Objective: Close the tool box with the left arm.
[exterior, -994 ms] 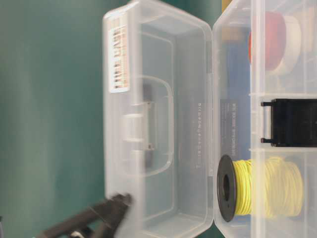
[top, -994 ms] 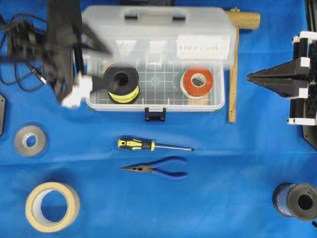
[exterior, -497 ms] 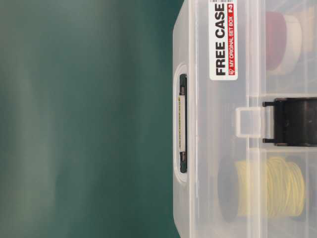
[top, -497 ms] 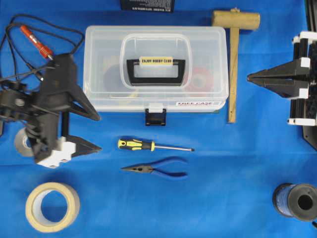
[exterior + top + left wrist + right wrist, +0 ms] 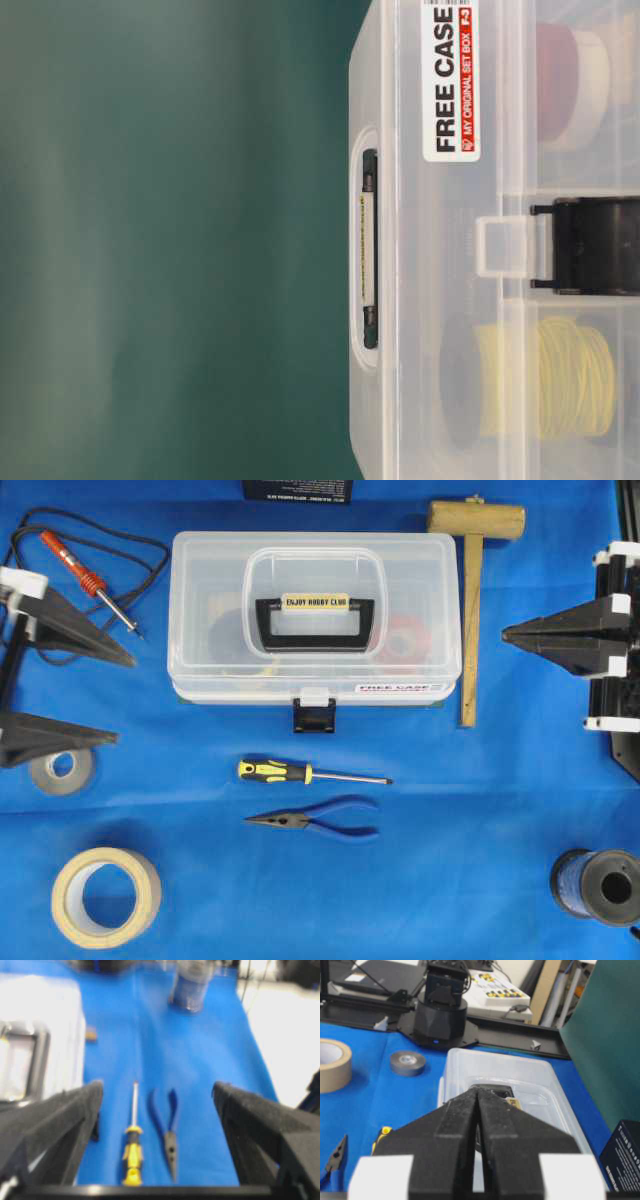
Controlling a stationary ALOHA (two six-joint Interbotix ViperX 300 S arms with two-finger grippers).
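Two labels read on the tool box [image 5: 420, 600].
Handle label [image 5: 316, 601] said "ENJOY HOBBY CLUB"; front sticker [image 5: 450, 80] said "FREE CASE, MY ORIGINAL SET BOX".

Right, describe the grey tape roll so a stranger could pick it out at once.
Start at the clear tool box at the top middle of the blue cloth and go to the left edge, below the soldering iron. The grey tape roll lies there, partly under a gripper finger. It is smaller and darker than the beige tape roll below it.

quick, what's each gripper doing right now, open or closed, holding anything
Left gripper: open wide, holding nothing, clear of the tool box.
Right gripper: closed, holding nothing.
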